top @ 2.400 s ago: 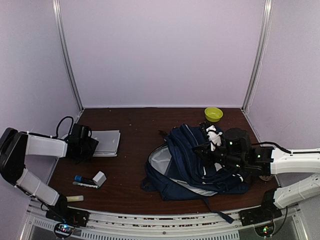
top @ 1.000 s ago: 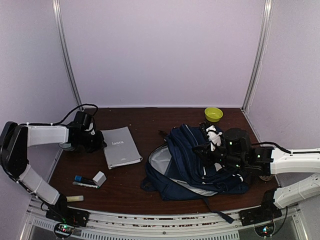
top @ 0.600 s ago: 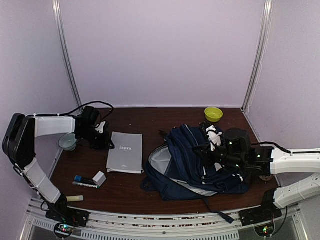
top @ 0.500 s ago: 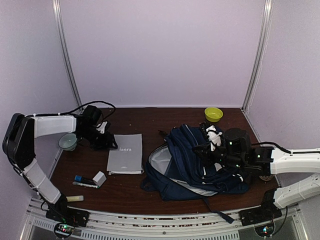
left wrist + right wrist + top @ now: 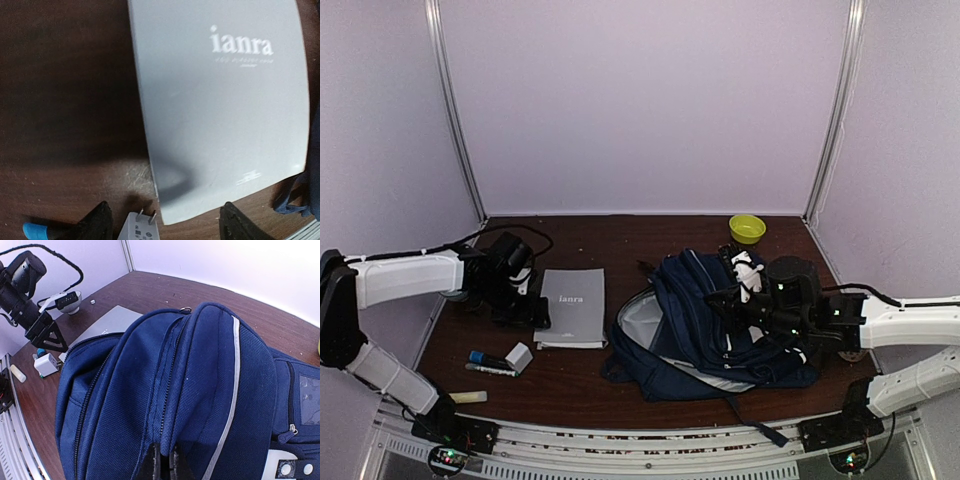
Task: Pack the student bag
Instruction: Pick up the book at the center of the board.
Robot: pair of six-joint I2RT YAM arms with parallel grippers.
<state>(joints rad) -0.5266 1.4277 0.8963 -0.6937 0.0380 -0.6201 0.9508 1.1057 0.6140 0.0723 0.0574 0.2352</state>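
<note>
Navy student bag [image 5: 720, 340] lies slumped on the right half of the dark wooden table [image 5: 620, 250]. Its mouth gapes toward the left and shows light grey lining. The right gripper [image 5: 162, 460] is pinched closed on a fold of the bag's blue fabric beside a zipper line, and holds that upper panel raised. A white stripe runs along the panel next to it.

Just left of the bag's mouth a grey booklet [image 5: 220, 100] printed "ianra" lies flat on the wood. The left gripper [image 5: 167, 227] hovers over the booklet's near left corner with its jaws spread wide and nothing between them. Near that corner sit a white plug adapter [image 5: 142, 227] and a blue-capped marker [image 5: 485, 360]. A yellow-green bowl [image 5: 747, 228] stands at the far edge behind the bag.
</note>
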